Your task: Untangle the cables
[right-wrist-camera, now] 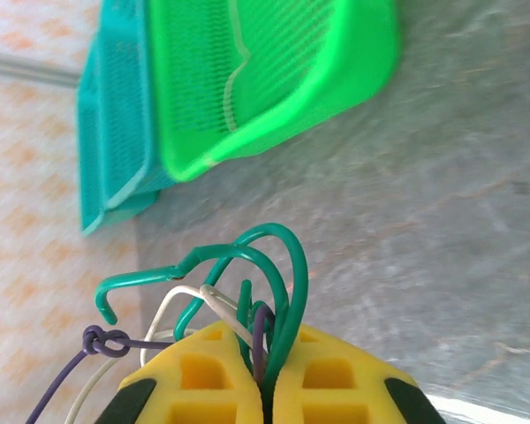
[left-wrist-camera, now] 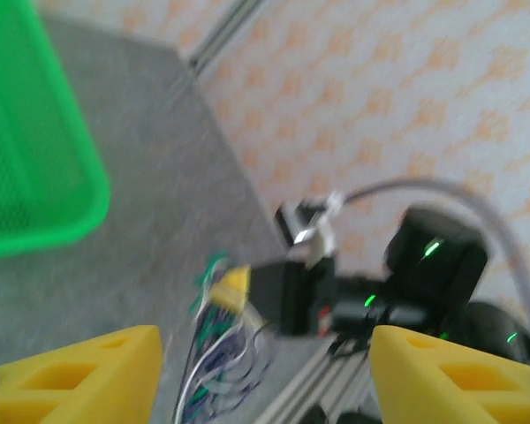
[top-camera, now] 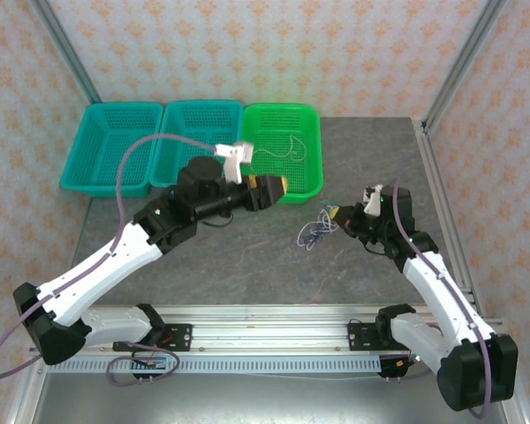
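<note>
A small tangle of thin cables [top-camera: 315, 232], green, whitish and purple-blue, hangs over the grey table [top-camera: 247, 265] right of centre. My right gripper [top-camera: 339, 215] is shut on one end of it. In the right wrist view green, white and purple cables [right-wrist-camera: 278, 283] loop out from between the closed yellow fingers [right-wrist-camera: 203, 380]. My left gripper [top-camera: 277, 189] hovers at the green basket's front rim, left of the tangle, and is open with nothing held. Its wrist view, blurred, shows the cables [left-wrist-camera: 214, 353] ahead between its spread yellow fingers [left-wrist-camera: 71, 375]. One whitish cable [top-camera: 287, 148] lies in the green basket [top-camera: 311, 181].
Two teal baskets [top-camera: 106, 146] stand left of the green one along the table's back. Metal frame posts [top-camera: 446, 79] and patterned walls close in the sides. The rail [top-camera: 265, 340] with the arm bases runs along the near edge.
</note>
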Tool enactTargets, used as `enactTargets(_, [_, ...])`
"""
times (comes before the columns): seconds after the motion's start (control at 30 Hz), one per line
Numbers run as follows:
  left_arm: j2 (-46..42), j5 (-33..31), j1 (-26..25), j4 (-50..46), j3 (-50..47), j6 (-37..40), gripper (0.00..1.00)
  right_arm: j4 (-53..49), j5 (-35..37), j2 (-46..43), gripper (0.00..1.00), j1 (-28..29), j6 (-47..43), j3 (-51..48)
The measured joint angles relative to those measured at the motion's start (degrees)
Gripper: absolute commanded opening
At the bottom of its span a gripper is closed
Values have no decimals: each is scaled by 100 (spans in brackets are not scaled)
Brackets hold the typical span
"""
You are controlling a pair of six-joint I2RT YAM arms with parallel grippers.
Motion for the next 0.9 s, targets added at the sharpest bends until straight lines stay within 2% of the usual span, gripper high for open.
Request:
enactTargets(0.1, [22, 354, 20, 4, -710, -205, 60, 251, -328, 181, 0, 72, 35, 146])
enactTargets(0.23, [240, 968, 7, 66, -975, -227, 60, 472, -529, 269, 0, 199, 79, 240])
enactTargets(0.33, [380, 1102, -2, 129, -975, -175, 59, 531, -647, 402, 0, 293, 94, 297])
enactTargets(0.53, [999, 1213, -2, 413, -887, -57, 45, 634, -649, 684, 0, 422, 205, 363])
enactTargets(0.63, [1335, 1364, -2, 684, -868, -96, 44, 658, -514, 721, 0, 455, 247, 387])
enactTargets(0.67, [1366, 1394, -2, 734, -868, -122, 40, 662, -457, 748, 0, 455, 251, 393])
enactTargets(0.7, [1362, 1403, -2, 769, -868, -155, 32, 686, -431, 789, 0, 455, 271, 400])
enactTargets(0.73, [1325, 1405, -2, 813, -868, -181, 16, 702, -404, 859, 0, 455, 295, 420])
enactTargets(0.8, [1222, 1401, -2, 835, -870, -160, 1, 774, -387, 1038, 0, 455, 361, 470])
enactTargets(0.9, [1034, 1296, -2, 839, -879, -166, 0, 776, -407, 1224, 0, 485, 420, 549])
